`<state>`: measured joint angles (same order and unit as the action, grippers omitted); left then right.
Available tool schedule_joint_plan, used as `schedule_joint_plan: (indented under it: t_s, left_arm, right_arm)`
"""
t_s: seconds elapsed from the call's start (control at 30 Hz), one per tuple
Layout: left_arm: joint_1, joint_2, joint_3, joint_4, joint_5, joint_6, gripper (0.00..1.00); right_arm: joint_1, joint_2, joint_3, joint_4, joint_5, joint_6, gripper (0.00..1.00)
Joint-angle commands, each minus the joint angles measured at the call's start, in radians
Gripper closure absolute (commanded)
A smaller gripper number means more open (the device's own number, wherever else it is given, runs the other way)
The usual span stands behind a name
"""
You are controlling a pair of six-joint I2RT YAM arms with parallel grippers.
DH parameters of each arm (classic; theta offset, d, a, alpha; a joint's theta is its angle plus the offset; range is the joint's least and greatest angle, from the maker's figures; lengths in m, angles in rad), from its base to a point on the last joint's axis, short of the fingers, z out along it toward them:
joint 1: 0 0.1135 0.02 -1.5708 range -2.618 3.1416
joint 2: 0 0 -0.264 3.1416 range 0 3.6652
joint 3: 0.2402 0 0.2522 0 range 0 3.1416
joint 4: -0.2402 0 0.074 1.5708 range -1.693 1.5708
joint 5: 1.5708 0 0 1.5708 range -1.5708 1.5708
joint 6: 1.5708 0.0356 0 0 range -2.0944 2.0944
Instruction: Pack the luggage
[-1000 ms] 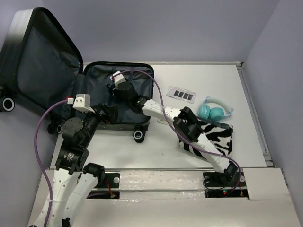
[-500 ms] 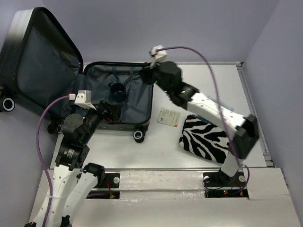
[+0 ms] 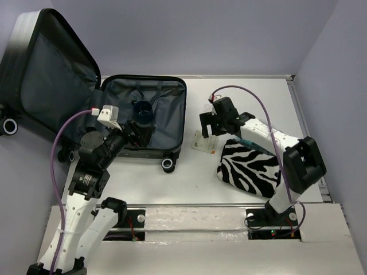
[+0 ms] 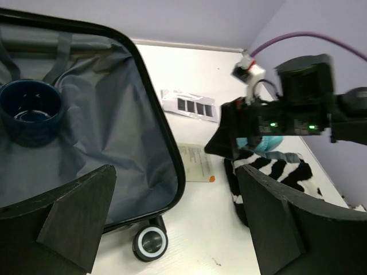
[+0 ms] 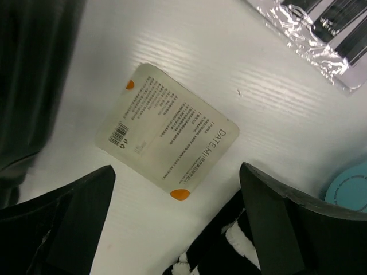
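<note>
**Right pincer**: jaws spread wide, nothing between them. It hangs directly above a flat pale packet lying on the white table. We read this as a line-up for a pick from above, with no contact yet. In our judgement a thin packet flat on a hard top will be awkward to pinch, and an edge or corner may have to be worked.

**Writing:** the packet carries "DATEMI" along one edge and a barcode near the opposite corner. Two corners have orange tabs. The blocks of fine print are too small for us to read.

**Around the packet:**
- A zebra-striped pouch lies just beside it, to the right and nearer.
- Teal headphones show on the far side of the pouch, largely hidden by the arm.
- A clear sleeve holding black strips lies on the far side of the packet. We find no legible text on it.

**Left pincer**: likewise wide open and empty. It is held over the near rim of the suitcase, apparently standing by.

**Suitcase:** it sits at the far left of the table, wheels toward the near side. It lies open with the grey lining up and the lid raised to the left, which keeps the shell free for loading. A dark blue cup stands upright inside. We judge the packing as part done, since the packet, pouch, headphones and sleeve remain outside.
</note>
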<state>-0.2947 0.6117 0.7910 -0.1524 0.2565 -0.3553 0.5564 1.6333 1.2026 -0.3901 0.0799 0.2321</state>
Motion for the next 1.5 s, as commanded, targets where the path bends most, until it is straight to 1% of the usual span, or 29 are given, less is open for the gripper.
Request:
schedule_joint_plan:
  t_s: [0.0, 0.1, 0.17, 0.23, 0.33, 0.37, 0.4, 0.43, 0.47, 0.5, 0.6, 0.67, 0.73, 0.77, 0.83, 0.87, 0.9, 1.0, 1.3, 1.37, 1.47]
  left_arm:
    - [-0.006, 0.005, -0.022, 0.063, 0.108, -0.007, 0.01]
    - [-0.009, -0.010, -0.045, 0.066, 0.106, 0.002, 0.01]
    - [-0.008, -0.024, -0.061, 0.066, 0.098, 0.010, 0.01]
    - [-0.008, -0.044, -0.085, 0.066, 0.081, 0.015, 0.01]
    - [-0.008, -0.047, -0.090, 0.059, 0.079, 0.027, 0.01]
    - [-0.008, -0.049, -0.090, 0.062, 0.079, 0.029, 0.01]
    - [-0.009, -0.050, -0.088, 0.065, 0.079, 0.029, 0.01]
    - [-0.008, -0.052, -0.087, 0.066, 0.081, 0.029, 0.01]
    - [-0.008, -0.053, -0.087, 0.066, 0.081, 0.029, 0.01]
    - [-0.008, -0.059, -0.088, 0.065, 0.081, 0.030, 0.01]
    - [-0.008, -0.075, -0.090, 0.056, 0.079, 0.035, 0.01]
    - [-0.008, -0.078, -0.088, 0.048, 0.073, 0.041, 0.01]
    - [-0.008, -0.081, -0.087, 0.048, 0.073, 0.041, 0.01]
    - [-0.008, -0.081, -0.087, 0.050, 0.073, 0.042, 0.01]
    - [-0.008, -0.082, -0.088, 0.048, 0.072, 0.042, 0.01]
    - [-0.008, -0.081, -0.088, 0.048, 0.072, 0.042, 0.01]
    - [-0.008, -0.081, -0.088, 0.048, 0.075, 0.044, 0.01]
    - [-0.009, -0.079, -0.088, 0.048, 0.078, 0.042, 0.01]
    - [-0.009, -0.082, -0.088, 0.050, 0.081, 0.044, 0.01]
    - [-0.009, -0.081, -0.088, 0.050, 0.082, 0.045, 0.01]
    - [-0.009, -0.078, -0.088, 0.051, 0.084, 0.042, 0.01]
  right_arm:
    - [0.004, 0.069, 0.086, -0.068, 0.057, -0.011, 0.04]
    - [0.004, 0.172, 0.118, -0.085, 0.076, 0.004, 0.04]
    - [0.004, 0.209, 0.147, -0.101, 0.066, 0.019, 0.04]
    - [0.014, 0.209, 0.149, -0.093, 0.050, 0.019, 0.05]
    - [0.083, 0.152, 0.106, -0.023, 0.072, -0.011, 0.05]
    - [0.100, 0.146, 0.104, -0.010, 0.066, -0.013, 0.07]
    - [0.126, 0.143, 0.101, 0.009, 0.070, -0.016, 0.13]
    - [0.137, 0.146, 0.098, 0.022, 0.078, -0.022, 0.16]
    - [0.137, 0.154, 0.092, 0.033, 0.084, -0.022, 0.27]
    - [0.146, 0.163, 0.091, 0.043, 0.090, -0.023, 0.30]
    - [0.172, 0.195, 0.083, 0.062, 0.095, -0.040, 0.31]
    - [0.185, 0.218, 0.083, 0.063, 0.098, -0.056, 0.29]
    - [0.185, 0.233, 0.084, 0.060, 0.136, -0.044, 0.24]
    - [0.185, 0.243, 0.083, 0.053, 0.159, -0.037, 0.15]
    - [0.185, 0.243, 0.083, 0.042, 0.228, -0.011, 0.08]
    - [0.185, 0.244, 0.083, 0.036, 0.250, -0.001, 0.00]
    - [0.185, 0.244, 0.083, 0.019, 0.277, 0.010, 0.00]
    - [0.185, 0.267, 0.087, 0.004, 0.287, 0.036, 0.00]
    - [0.175, 0.382, 0.132, -0.016, 0.182, 0.042, 0.00]
    - [0.175, 0.364, 0.126, -0.015, 0.196, 0.058, 0.00]
    - [0.175, 0.291, 0.118, -0.013, 0.227, 0.041, 0.00]
